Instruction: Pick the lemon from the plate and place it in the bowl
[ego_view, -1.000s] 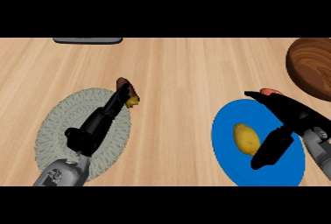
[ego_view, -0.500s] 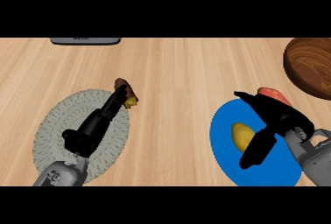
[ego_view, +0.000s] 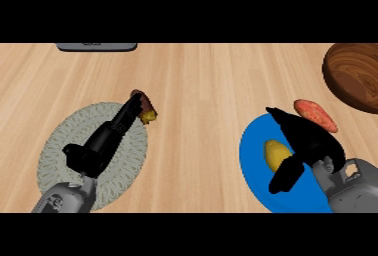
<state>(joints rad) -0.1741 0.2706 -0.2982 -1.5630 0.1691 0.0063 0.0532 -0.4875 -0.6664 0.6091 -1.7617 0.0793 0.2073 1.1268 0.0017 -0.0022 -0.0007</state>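
A yellow lemon (ego_view: 275, 154) lies on the blue plate (ego_view: 255, 170) at the lower right. My right hand (ego_view: 310, 142) hovers over the plate, fingers stretched past the lemon's far side and thumb hanging at its near side; it is open and partly hides the fruit. The dark wooden bowl (ego_view: 356, 75) sits at the upper right edge, cut off by the frame. My left hand (ego_view: 103, 142) rests open over a grey woven mat (ego_view: 59, 145) at the lower left.
A reddish-orange vegetable (ego_view: 316, 115) lies just off the plate's far rim, between plate and bowl. A small brown and yellow item (ego_view: 146, 110) sits at the left hand's fingertips. A grey object (ego_view: 96, 46) shows at the top edge.
My right hand has slid left and lower, closing in around the lemon. The left hand has stayed put.
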